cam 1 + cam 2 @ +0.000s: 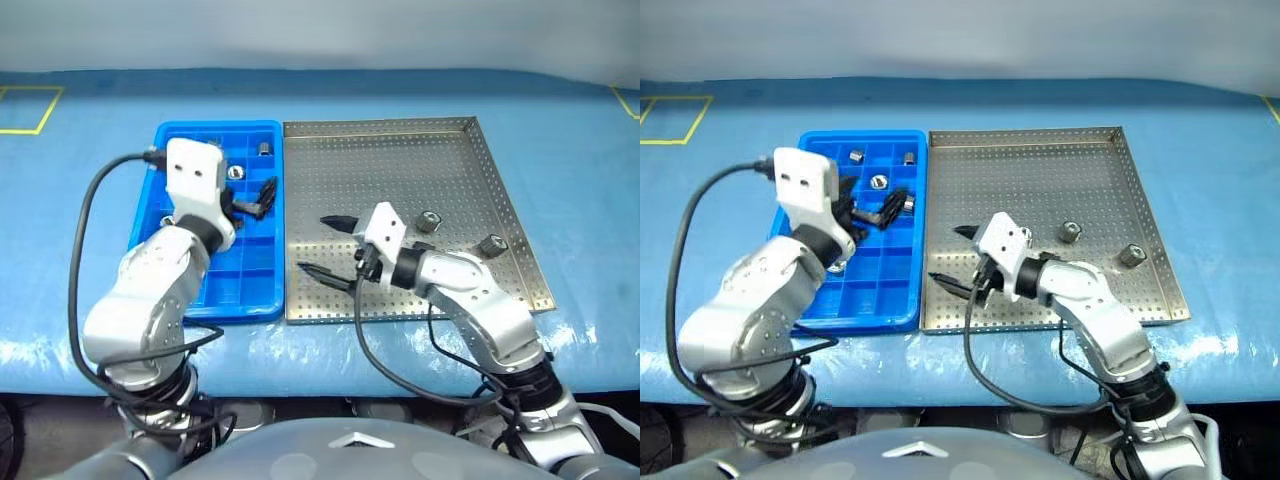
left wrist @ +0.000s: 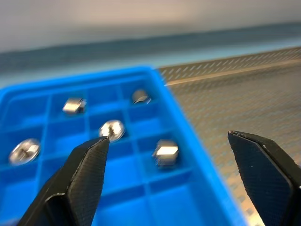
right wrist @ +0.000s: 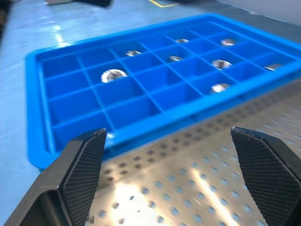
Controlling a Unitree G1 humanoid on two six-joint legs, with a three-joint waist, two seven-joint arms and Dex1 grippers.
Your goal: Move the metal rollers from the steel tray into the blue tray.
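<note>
The steel tray [image 1: 380, 160] lies on the right with a few metal rollers [image 1: 427, 221] [image 1: 492, 244] on its perforated floor. Beside it on the left is the blue tray [image 1: 220, 312], with several rollers [image 2: 165, 153] in its far compartments. My left gripper [image 1: 258, 198] hovers over the blue tray's right columns. It is open and empty, above a roller lying in a compartment. My right gripper [image 1: 325, 246] is low over the steel tray's left front part, facing the blue tray, open wide with nothing between its fingers. Two of the steel-tray rollers are behind it, to its right.
Both trays rest on a blue tablecloth [image 1: 560, 120]. A yellow taped square [image 1: 25, 110] marks the far left corner. The table's front edge runs just below the trays. Black cables loop from both wrists.
</note>
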